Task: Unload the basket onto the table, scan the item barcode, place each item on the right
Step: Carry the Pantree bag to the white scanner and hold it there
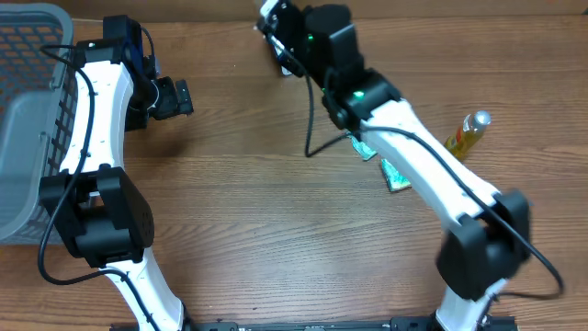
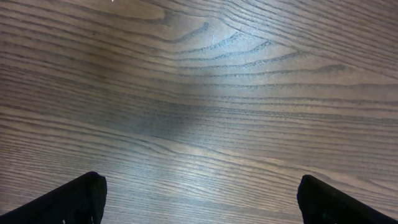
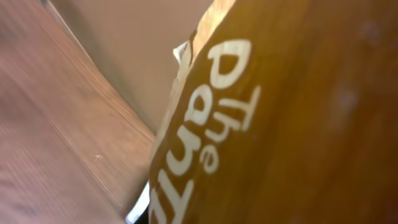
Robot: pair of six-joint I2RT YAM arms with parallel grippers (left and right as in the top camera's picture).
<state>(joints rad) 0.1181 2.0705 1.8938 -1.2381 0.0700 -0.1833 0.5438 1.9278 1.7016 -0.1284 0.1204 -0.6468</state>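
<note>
The right arm point(image 1: 413, 156) reaches across the table point(image 1: 257, 211) to its far edge, and the right jaws are clenched almost fully together. What they grasp appears to be a thin brown packet point(image 3: 280, 124) with white lettering. It fills about the right half of the right wrist view so closely that the fingers themselves cannot be seen, and from overhead the packet is mostly hidden by the wrist. The item to be scanned is therefore judged to be held by the right arm at the back of the table, lifted and tilted rather than lying flat. No barcode shows on the face turned toward the wrist camera, and no scanner can be made out in any view, so whether a scan has registered cannot be told. The left arm point(image 1: 92, 101) waits near the grey basket point(image 1: 37, 119). The left jaws are fully released and hold nothing, and only bare wood grain shows between the fingers in the left wrist view. A small bottle point(image 1: 467, 131) of yellowish liquid and some green sachets point(image 1: 397, 175) lie on the right side of the table, the sachets partly under the right arm. The pick-up looks done. Presenting the code to a reader, confirming the read and putting the packet away seem to remain.
</note>
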